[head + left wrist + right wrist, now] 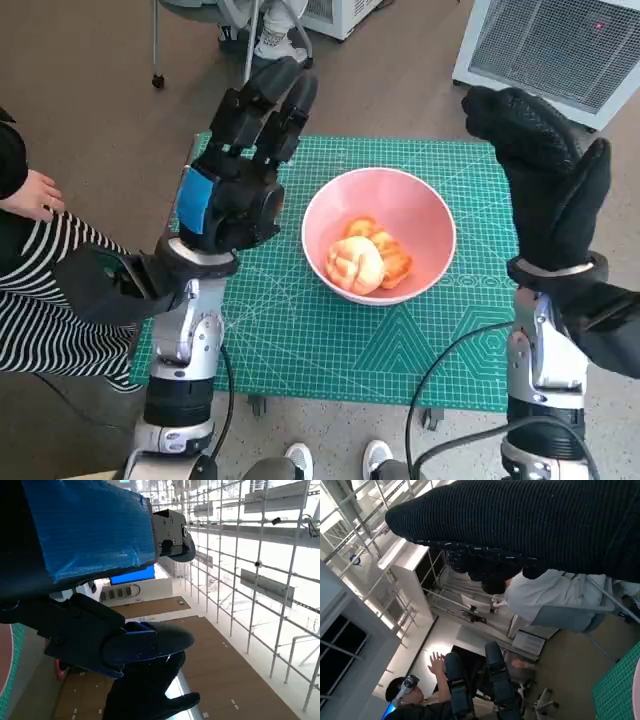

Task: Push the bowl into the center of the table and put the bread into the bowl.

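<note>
Pink bowl (379, 235) sits on the green cutting mat (300, 340) that covers the table, roughly at the mat's centre, a touch toward the far edge. Bread (365, 260), pale orange-gold rolls, lies inside the bowl against the near wall. No bread seen on the mat outside the bowl.

Left hand (240, 170): raised above the mat, to the left of the bowl and apart from it. Fingers extended and spread, pointing away from the robot, holding nothing. The left wrist view confirms this: blue-taped back, black fingers (150, 642) out over open room, nothing between them.

Right hand (545, 180): raised to the right of the bowl, over the mat's right edge, not touching the bowl. Glove reads as open and flat, nothing held; its own wrist view shows only the knitted glove (530, 525) as a dark band, so finger spread is judged from the head view alone.

Judgement: both parts of the task appear done, bowl central and bread in it. Nothing seems left except taking the hands clear.

A person in a striped garment (40, 300) sits left of the bowl, beyond the mat's edge; another person shows in the right wrist view.
</note>
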Tool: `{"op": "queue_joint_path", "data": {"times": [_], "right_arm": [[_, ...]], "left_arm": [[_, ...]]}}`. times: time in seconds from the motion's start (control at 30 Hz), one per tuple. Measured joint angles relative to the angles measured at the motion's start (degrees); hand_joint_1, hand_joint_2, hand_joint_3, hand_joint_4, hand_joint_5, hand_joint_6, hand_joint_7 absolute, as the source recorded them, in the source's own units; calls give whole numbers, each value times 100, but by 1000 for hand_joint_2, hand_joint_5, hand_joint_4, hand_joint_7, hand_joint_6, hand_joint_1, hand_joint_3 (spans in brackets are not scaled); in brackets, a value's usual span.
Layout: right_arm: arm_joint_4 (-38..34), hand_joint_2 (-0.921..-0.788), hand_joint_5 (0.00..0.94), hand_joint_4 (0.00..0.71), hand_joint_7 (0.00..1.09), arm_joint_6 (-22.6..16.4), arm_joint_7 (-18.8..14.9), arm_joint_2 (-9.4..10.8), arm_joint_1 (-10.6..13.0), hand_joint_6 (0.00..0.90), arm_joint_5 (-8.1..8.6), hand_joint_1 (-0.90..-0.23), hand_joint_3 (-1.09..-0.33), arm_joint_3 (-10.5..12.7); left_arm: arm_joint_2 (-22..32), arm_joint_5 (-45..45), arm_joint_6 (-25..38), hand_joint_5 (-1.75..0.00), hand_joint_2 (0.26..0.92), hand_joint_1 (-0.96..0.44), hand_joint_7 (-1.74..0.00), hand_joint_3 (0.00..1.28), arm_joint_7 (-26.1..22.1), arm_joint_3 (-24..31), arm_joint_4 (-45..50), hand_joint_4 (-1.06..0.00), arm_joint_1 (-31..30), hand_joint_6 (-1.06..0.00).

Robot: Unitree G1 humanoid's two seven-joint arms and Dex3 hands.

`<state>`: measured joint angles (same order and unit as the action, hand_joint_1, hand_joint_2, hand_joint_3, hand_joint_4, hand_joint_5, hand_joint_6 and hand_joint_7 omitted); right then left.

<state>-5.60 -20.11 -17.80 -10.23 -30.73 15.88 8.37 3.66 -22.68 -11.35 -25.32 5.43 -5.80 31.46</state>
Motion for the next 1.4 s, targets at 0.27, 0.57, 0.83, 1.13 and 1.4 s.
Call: {"op": "queue_joint_path", "data": {"times": [0.27, 0.57, 0.83, 1.13, 1.4], "right_arm": [[71, -921, 1, 141, 486, 52, -18, -1, 19, 33, 17, -715, -802, 2], [105, -921, 1, 142, 487, 107, -24, -4, 30, 35, 21, -715, -802, 15], [104, -921, 1, 142, 487, 125, -36, -4, 30, 36, 29, -716, -802, 23], [88, -921, 1, 142, 486, 127, -37, -2, 30, 36, 29, -718, -802, 23], [57, -921, 1, 142, 487, 125, -45, 3, 29, 38, 29, -719, -803, 22]], "left_arm": [[23, 24, 73, -38, 921, -749, -567, 484, 15, -24, 76, -132, -75, 1], [35, 24, 97, -39, 921, -749, -568, 484, 52, -24, 193, -131, -111, 1], [34, 38, 96, -40, 921, -749, -569, 482, 56, -27, 192, -131, -117, 1], [24, 41, 38, -42, 921, -749, -571, 478, 60, -19, 139, -131, -116, 1], [-16, 41, -24, -41, 921, -730, -525, 469, 86, -17, 22, -127, -116, 1]]}}
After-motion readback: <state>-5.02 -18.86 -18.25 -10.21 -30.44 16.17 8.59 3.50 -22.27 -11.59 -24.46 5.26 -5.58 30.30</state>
